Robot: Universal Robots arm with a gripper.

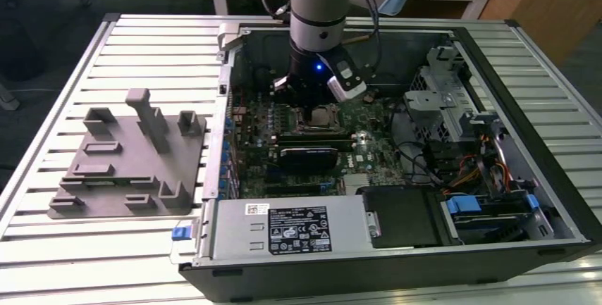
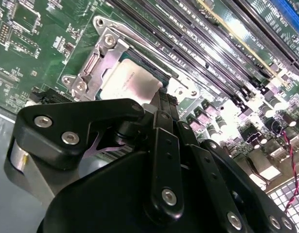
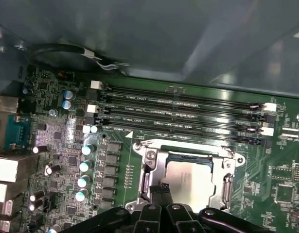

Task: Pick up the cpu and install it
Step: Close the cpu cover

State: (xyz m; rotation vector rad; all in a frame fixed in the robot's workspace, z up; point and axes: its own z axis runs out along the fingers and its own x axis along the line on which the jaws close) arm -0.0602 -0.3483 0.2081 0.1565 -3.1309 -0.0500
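Finds cpu (image 3: 188, 177) lying flat inside the socket frame (image 3: 148, 167) on the motherboard (image 3: 266, 165), in the open case (image 1: 376, 277), nearer the table's (image 1: 141, 44) edge at the back of the exterior view. Shows tool (image 3: 160, 190) pinched together, apparently holding nothing, tips at the cpu's rim. Risks skewing the chip or bending socket pins if pressed off-centre or dragged sideways. Risks clipping the frame's metal edge. Leaves little room: memory slots (image 3: 178, 109) just beside, capacitors (image 3: 83, 167) near, case walls around.
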